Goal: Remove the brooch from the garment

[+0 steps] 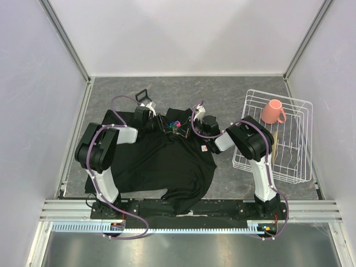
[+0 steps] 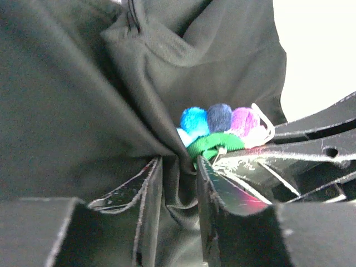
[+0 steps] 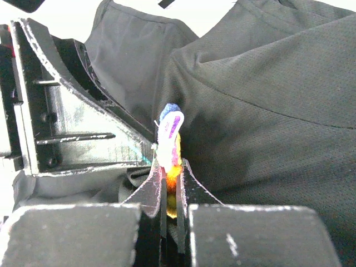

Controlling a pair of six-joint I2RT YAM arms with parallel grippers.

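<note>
Right wrist: right hand (image 3: 168,173) pinches brooch (image 3: 170,130) edge-on; left hand (image 2: 179,167) opens around garment (image 2: 72,111) just beside it

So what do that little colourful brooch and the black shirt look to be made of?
The brooch looks like yarn or felt: fuzzy, matte little balls in blue, navy and pink over a green band. The garment seems a fine knit cloth, matte black, going by its tiny mesh texture, stitched seam and soft folds.
</note>
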